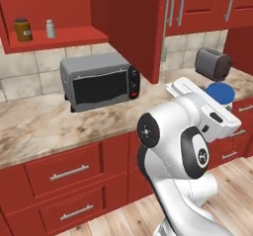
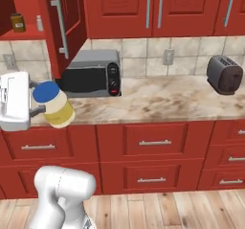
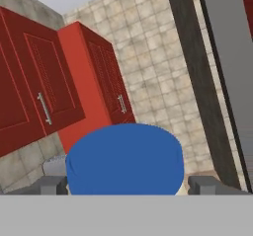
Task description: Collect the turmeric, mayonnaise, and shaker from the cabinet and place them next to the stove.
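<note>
The mayonnaise (image 2: 57, 106), a pale cream jar with a blue lid (image 1: 221, 92), hangs in the air in front of the counter edge. My gripper (image 2: 40, 97) is shut on it, one finger on each side. In the hand view its blue lid (image 3: 123, 158) sits between my fingertips (image 3: 52, 184). The amber turmeric (image 1: 22, 29) and the small grey shaker (image 1: 50, 28) stand on the open shelf of the red cabinet (image 1: 64, 37), far up and left of my gripper. From the right base view the turmeric (image 2: 17, 22) and shaker (image 2: 39, 23) also show. The stove is out of view.
A grey toaster oven (image 1: 101, 81) stands on the marble counter (image 2: 167, 101) under the cabinet. The open cabinet door (image 2: 64, 24) juts out above it. A dark toaster (image 2: 224, 74) sits at the right. Red drawers (image 2: 153, 142) run below the counter.
</note>
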Robot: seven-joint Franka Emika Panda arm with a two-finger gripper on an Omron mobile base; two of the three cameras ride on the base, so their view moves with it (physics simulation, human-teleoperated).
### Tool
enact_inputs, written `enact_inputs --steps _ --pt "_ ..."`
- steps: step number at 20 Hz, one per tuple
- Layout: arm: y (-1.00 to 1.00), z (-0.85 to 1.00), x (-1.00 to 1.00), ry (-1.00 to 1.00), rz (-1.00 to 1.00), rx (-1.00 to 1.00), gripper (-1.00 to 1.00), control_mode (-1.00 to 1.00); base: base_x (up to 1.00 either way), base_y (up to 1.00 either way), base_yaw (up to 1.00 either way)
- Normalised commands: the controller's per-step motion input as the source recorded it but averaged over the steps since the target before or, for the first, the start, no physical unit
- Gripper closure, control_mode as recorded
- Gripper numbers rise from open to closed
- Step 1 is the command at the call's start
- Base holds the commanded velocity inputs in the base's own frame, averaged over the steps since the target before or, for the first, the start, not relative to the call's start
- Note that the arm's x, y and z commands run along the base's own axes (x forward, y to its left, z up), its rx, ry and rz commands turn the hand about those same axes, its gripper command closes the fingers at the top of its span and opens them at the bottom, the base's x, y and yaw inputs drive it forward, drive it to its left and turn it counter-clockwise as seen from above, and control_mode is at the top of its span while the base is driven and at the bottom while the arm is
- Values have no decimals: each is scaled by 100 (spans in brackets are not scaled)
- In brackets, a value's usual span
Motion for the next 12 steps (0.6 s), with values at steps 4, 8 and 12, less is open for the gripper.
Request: enact_inputs --steps 4,8,12 --pt "0 0 0 0 0 0 100 100 -80 -12 -12" --pt "0 0 0 0 0 0 100 100 -81 38 0" --pt "0 0 0 0 0 0 100 100 -66 70 6"
